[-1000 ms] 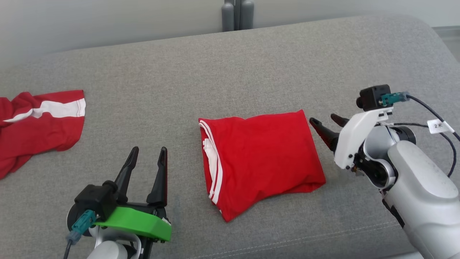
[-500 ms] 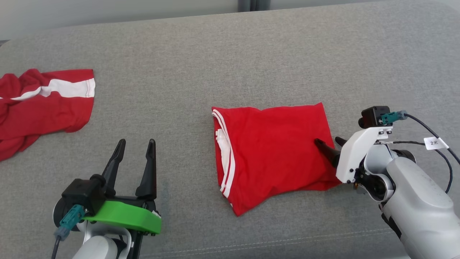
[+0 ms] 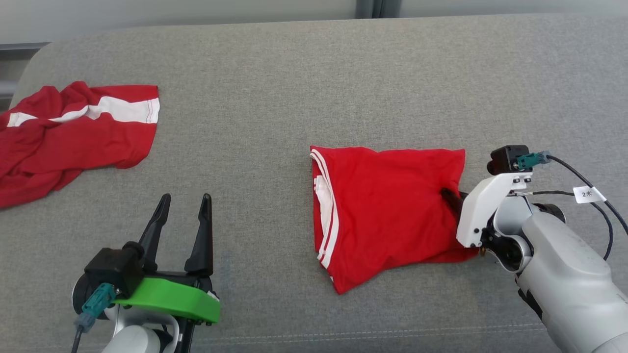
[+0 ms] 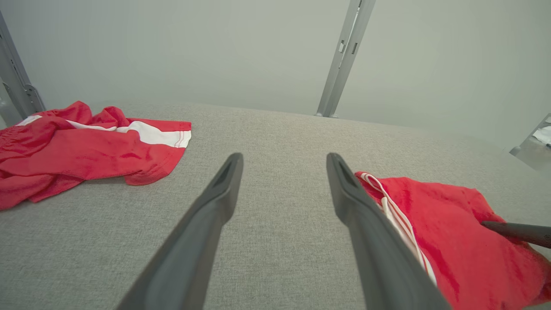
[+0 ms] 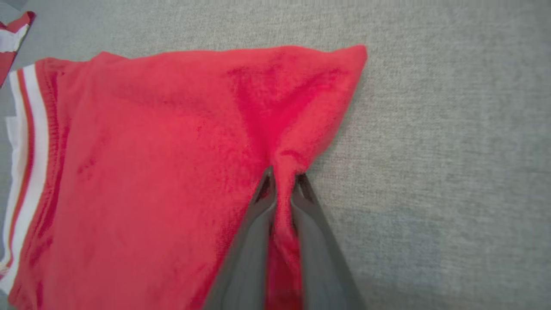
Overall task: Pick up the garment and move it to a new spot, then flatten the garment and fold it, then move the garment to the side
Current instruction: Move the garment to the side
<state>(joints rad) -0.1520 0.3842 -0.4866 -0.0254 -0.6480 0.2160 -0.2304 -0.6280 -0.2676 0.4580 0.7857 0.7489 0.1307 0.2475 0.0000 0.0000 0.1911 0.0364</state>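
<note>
A folded red garment [image 3: 387,211] with white stripes along its left edge lies on the grey cushion, right of centre. My right gripper [image 3: 451,198] is at its right edge, shut on a pinched ridge of the red cloth. In the right wrist view the garment [image 5: 150,163] bunches up between the two fingers of my right gripper [image 5: 282,181]. My left gripper [image 3: 184,201] hovers open at the lower left, well clear of the garment. Seen from the left wrist, the left gripper [image 4: 284,159] holds nothing and the garment [image 4: 447,232] lies to the right.
A second red garment [image 3: 73,137] with a white band lies crumpled at the cushion's far left, also seen as a red heap [image 4: 82,146] from the left wrist. Grey cushion [image 3: 274,88] stretches between and behind the garments. A metal post [image 4: 342,56] stands behind the cushion.
The head camera has shifted, moving the whole scene rightward. My right gripper went from open beside the garment's right edge to over it and has shut on the cloth. The left gripper stayed open.
</note>
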